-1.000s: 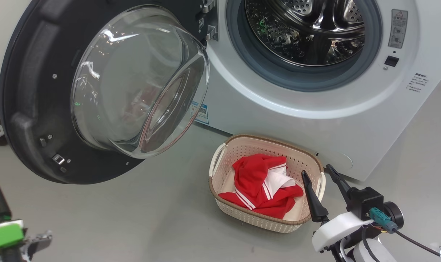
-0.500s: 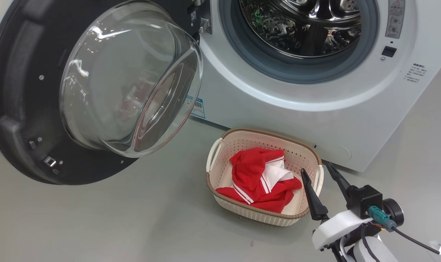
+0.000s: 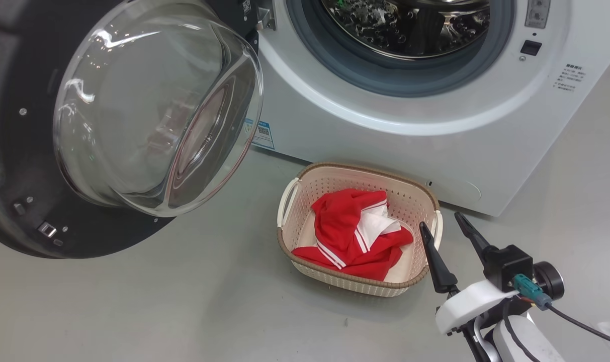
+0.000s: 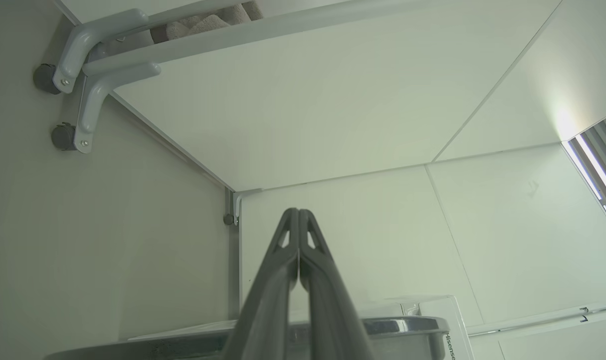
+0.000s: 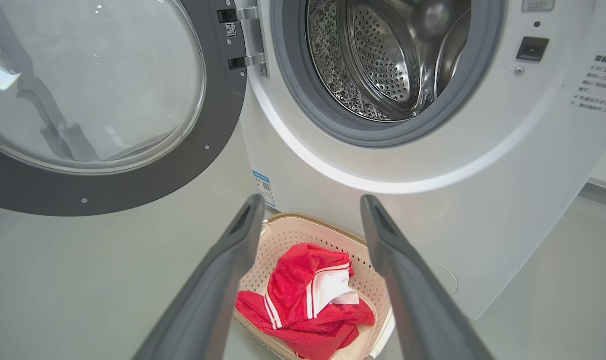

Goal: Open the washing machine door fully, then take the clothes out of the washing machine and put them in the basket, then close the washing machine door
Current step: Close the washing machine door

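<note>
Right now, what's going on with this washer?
A robot is unloading the washing machine. Its door hangs wide open, the drum looks empty, and the red clothes lie in the basket on the floor. The right gripper is open and empty near the basket; the left gripper is shut, holding nothing. Closing the door remains.

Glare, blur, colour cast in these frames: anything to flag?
Head view: sharp, with bright glare streaks on the washing machine door glass. Left wrist view: greenish cast, blown-out wall patch beside the slatted panel; left pincer soft-edged. Right wrist view: right pincer soft-edged, clothes sharp.
</note>
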Controlling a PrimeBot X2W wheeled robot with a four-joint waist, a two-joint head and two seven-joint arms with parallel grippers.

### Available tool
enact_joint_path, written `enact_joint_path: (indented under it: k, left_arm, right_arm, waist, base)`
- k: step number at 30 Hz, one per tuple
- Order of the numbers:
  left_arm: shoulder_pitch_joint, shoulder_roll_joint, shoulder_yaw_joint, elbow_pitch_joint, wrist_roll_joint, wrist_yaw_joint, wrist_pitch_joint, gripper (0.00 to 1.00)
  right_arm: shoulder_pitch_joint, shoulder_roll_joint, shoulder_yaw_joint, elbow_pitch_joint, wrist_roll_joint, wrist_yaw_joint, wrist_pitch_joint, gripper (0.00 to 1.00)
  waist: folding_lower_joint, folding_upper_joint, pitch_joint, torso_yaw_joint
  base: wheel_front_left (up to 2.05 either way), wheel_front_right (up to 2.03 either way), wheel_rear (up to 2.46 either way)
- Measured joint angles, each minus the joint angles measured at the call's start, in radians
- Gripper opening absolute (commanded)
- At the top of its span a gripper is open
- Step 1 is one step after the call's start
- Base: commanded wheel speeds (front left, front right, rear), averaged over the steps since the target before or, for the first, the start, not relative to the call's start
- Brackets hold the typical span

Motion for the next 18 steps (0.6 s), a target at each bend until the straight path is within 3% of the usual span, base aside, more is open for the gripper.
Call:
enact_joint_path:
  k: [8,18]
  left_arm:
    - [-0.028,0.024,-0.047,0.06,-0.014,0.018,0.079,0.0]
    - [-0.063,0.035,-0.11,0.107,-0.016,-0.003,0.168,0.0]
  right_arm:
    - [-0.029,-0.015,0.005,-0.007,-0.018,0.009,0.0,1.0]
    - [-0.047,-0.019,0.0,-0.007,-0.018,0.009,0.0,1.0]
  waist:
    - [0.0,0.0,0.035,-0.015]
    - [0.0,0.0,0.072,-0.026]
  base:
    - [0.0,0.0,0.0]
    - [0.0,0.0,0.0]
